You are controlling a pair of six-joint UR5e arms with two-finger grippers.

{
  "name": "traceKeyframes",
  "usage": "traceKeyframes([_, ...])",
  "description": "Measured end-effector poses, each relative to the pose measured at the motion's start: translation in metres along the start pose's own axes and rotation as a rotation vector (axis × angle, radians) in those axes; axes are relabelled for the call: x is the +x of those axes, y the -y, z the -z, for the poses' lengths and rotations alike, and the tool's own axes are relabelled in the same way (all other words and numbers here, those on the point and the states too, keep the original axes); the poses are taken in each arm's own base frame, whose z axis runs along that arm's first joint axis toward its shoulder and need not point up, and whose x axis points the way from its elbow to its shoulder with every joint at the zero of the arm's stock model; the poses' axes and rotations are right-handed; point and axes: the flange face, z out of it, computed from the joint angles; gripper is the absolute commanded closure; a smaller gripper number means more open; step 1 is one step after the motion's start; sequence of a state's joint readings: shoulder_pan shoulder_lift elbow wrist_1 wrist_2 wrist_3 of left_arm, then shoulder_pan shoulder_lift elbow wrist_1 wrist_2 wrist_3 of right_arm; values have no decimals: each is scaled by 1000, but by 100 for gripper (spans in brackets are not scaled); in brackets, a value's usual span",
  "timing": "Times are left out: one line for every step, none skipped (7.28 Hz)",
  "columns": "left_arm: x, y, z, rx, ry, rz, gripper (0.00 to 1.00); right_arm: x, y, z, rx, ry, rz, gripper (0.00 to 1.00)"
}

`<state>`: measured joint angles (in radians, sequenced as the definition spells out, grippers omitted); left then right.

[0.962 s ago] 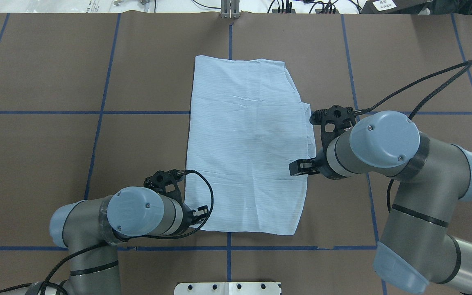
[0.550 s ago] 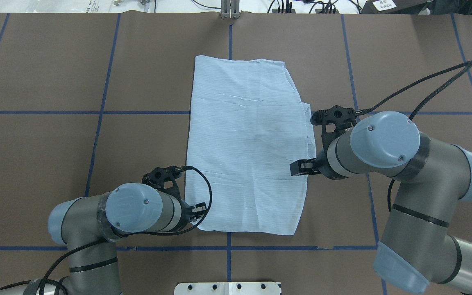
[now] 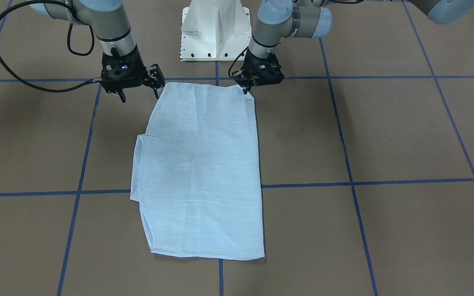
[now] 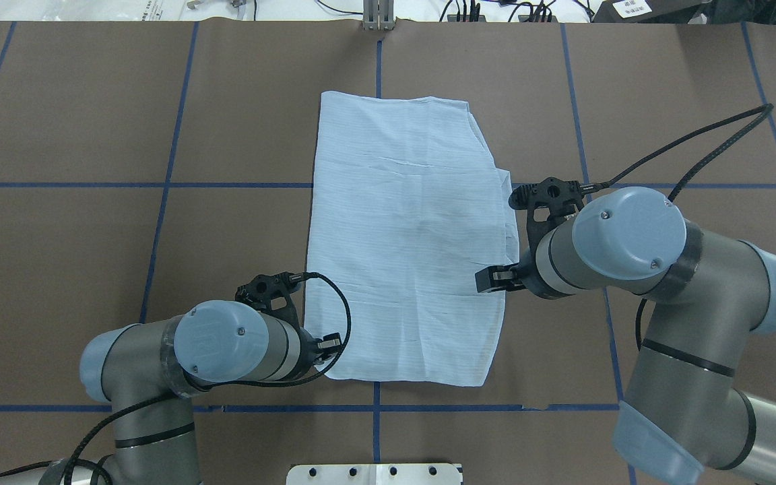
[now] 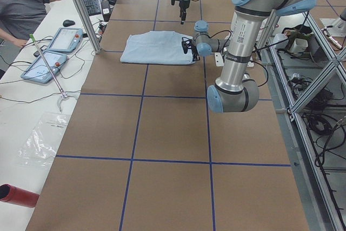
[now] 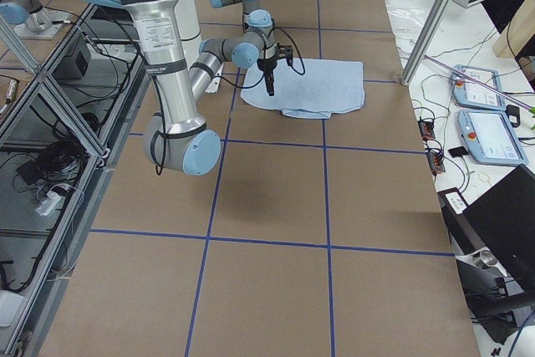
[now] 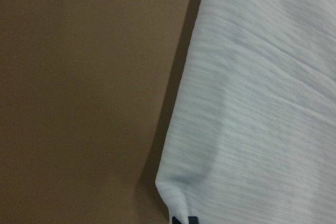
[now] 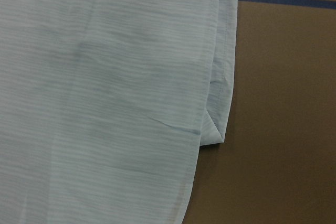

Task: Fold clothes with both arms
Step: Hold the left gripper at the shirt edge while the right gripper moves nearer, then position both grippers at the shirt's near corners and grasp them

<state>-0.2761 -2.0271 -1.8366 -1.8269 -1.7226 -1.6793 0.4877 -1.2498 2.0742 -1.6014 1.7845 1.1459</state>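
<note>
Your shirt [image 4: 408, 242] lies flat in the middle of the brown table [image 4: 91, 269], folded into a long pale-blue rectangle that runs away from the robot and covers a crossing of the blue tape lines [image 4: 159, 185]. No collar, buttons or sleeves show on top, only faint stripes and a few creases. Along the robot's right edge a lower layer [image 3: 138, 164] sticks out a little past the top one, and the right wrist view shows its tucked corner against the table. The left gripper [image 3: 246, 88] sits low at the shirt's corner nearest the robot on its left. Its fingers are drawn together, and in the left wrist view the cloth gathers to a point at a dark fingertip [image 7: 184, 219], so it appears to have that corner pinched. The right gripper [image 3: 139, 95] points down at the shirt's right edge with its fingers spread wide and nothing between them: one finger is over the cloth, the other is out over bare table. In the left side view a seated person [image 5: 21, 9] is beside two tablets [image 5: 54, 52].
</note>
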Motion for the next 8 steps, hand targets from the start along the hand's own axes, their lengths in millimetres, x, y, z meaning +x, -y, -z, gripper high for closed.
traceKeyframes([2,1,3,1,-7,1,100,-11,-12,-6,2,-1,-38,0])
traceKeyframes([4,3,6,2,-14,2,100,-26,-29,-12,5,-1,-86,0])
traceKeyframes([5,4,8,4,-19,2,100,-42,-48,-19,1,3,-148,0])
traceKeyframes([5,6,10,6,-21,3,100,-55,-67,-25,-11,5,-227,0])
traceKeyframes([5,9,11,10,-22,5,100,-63,-81,-32,-23,1,-308,0])
traceKeyframes([5,11,12,12,-23,6,100,-71,-89,-39,-27,0,-402,0])
traceKeyframes([5,12,12,13,-24,7,100,-79,-92,-47,-25,6,-511,0])
traceKeyframes([5,13,12,15,-24,6,100,-86,-92,-54,-23,10,-620,0])
